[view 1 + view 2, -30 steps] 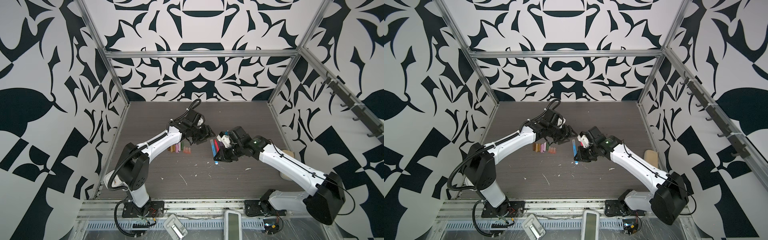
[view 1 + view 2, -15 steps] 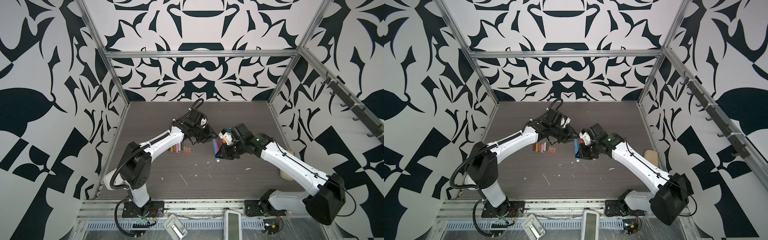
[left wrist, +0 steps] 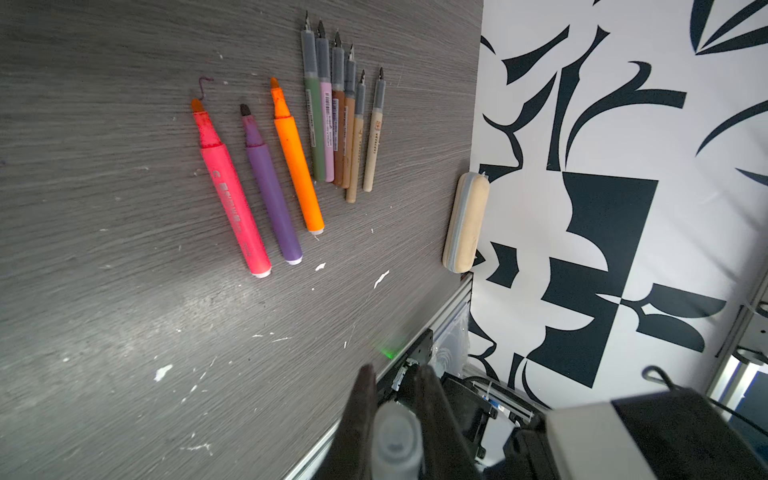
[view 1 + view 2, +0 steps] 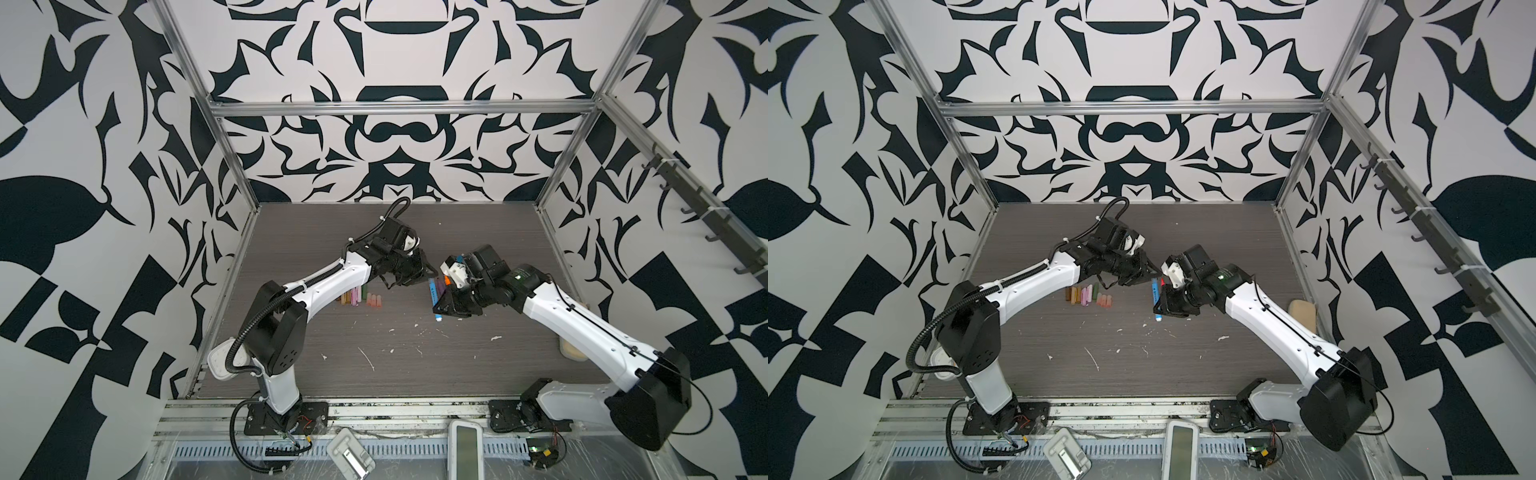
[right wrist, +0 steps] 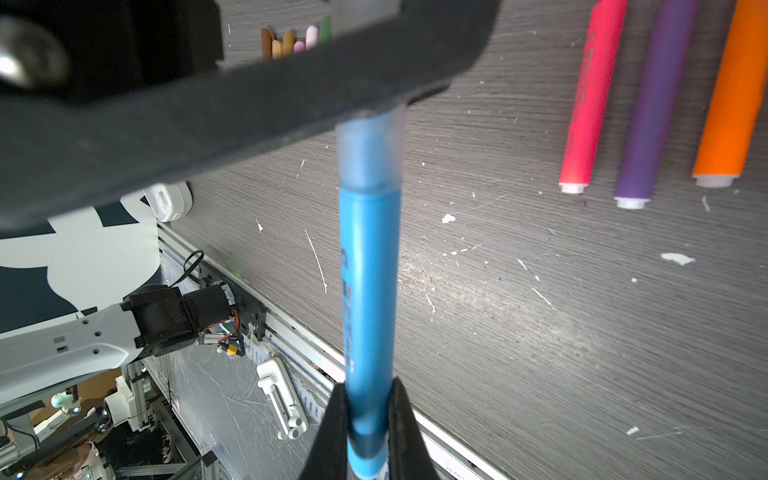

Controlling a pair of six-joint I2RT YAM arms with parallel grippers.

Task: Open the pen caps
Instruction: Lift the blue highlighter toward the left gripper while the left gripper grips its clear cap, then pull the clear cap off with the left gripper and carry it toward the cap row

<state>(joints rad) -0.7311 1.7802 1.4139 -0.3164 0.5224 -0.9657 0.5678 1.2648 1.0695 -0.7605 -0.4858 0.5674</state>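
1. Grey wood table (image 4: 374,374) has all the pens and caps on it, but for the blue pen and its cap.
2. Up top, the left gripper (image 3: 395,390) has its jaws squeezed tight on the see-through cap (image 5: 370,153) of the blue pen (image 5: 370,291).
3. Next, the right gripper (image 5: 368,399) has its jaws pressed on both sides of the blue pen, near its back end.
4. That blue pen runs from one gripper to the other, and its cap sits on the front end.
5. Close by, the pink-red pen (image 3: 230,187), the purple pen (image 3: 272,187) and the orange pen (image 3: 297,166) lie side by side with bare tips.
6. Six thin pens (image 3: 336,124) lie in a tight row just beside the orange pen, and their tips are bare too.
7. Little loose caps (image 4: 361,297) lie in a row on the table, away from both sets of jaws.
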